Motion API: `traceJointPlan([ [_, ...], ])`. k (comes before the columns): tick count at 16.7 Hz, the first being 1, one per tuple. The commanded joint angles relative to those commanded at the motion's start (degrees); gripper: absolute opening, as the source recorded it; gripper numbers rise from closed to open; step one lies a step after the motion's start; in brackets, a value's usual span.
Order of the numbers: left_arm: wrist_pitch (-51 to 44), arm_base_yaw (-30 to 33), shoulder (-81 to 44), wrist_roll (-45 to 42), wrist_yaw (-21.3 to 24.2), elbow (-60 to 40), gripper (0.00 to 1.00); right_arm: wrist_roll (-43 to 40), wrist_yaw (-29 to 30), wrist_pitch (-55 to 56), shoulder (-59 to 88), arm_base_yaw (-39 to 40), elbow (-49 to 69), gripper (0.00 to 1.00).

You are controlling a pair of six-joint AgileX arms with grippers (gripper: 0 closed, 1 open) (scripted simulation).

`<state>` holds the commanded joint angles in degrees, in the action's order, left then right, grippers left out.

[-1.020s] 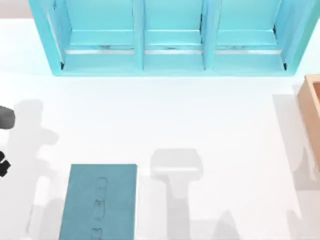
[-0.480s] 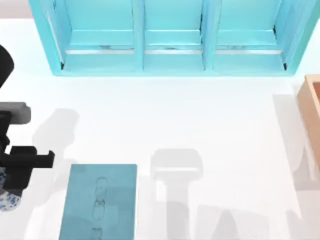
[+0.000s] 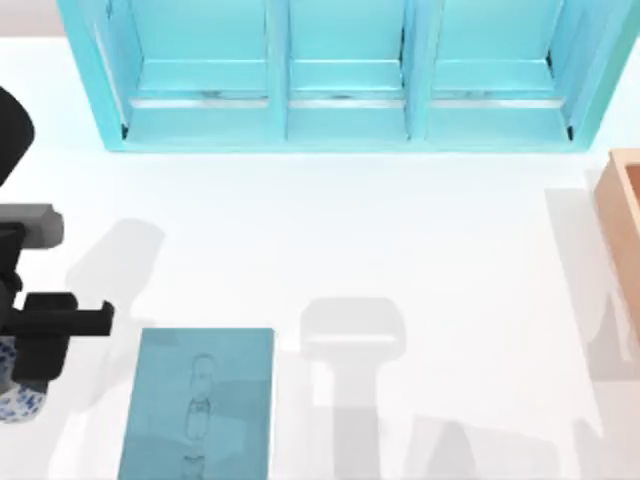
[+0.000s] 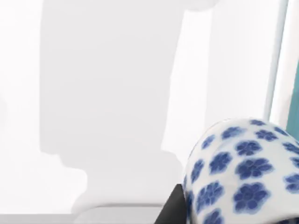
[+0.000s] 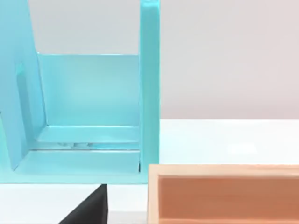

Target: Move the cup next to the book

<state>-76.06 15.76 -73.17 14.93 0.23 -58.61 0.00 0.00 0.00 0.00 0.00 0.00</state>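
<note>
Left gripper (image 3: 25, 375): seen at the left edge of the top view, low in the frame, its black body and crossbar hanging over the cup; the fingers are closed around the cup, one dark finger (image 4: 174, 207) lying against the cup's side in the left wrist view.
Cup (image 3: 20, 400): a small white cup with blue flower speckles, held at the lower left of the top view, just left of the book and apart from it; whether it touches the table cannot be told. In the left wrist view its rounded side (image 4: 243, 172) is shown at the lower right.
Book (image 3: 200, 405): a flat teal rectangle laid at the lower left-centre of the top view, faint dark drawings down its cover, its lower end cut off by the frame.
Shelf unit (image 3: 340, 75): a large light-blue unit with three compartments, set across the top of the frame.
Wooden box (image 3: 625, 230): an orange-tan box cut off by the right edge, mid-height.
Right gripper: a dark tip (image 5: 88, 210) is seen low in the right wrist view, facing the shelf and box; the state of its fingers cannot be told.
</note>
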Motion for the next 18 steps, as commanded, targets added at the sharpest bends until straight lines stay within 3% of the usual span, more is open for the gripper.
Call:
traceJointPlan([
  [8, 14.4, -0.1, -1.5, -0.2, -0.1, 12.6, 0.0, 0.0, 0.0, 0.0, 0.0, 0.0, 0.0, 1.0],
  [13, 15.2, -0.1, -1.8, -0.1, 0.0, 13.3, 0.0, 0.0, 0.0, 0.0, 0.0, 0.0, 0.0, 1.0],
  [18, 15.2, -0.1, -1.8, -0.1, 0.0, 13.3, 0.38, 0.0, 0.0, 0.0, 0.0, 0.0, 0.0, 1.0],
])
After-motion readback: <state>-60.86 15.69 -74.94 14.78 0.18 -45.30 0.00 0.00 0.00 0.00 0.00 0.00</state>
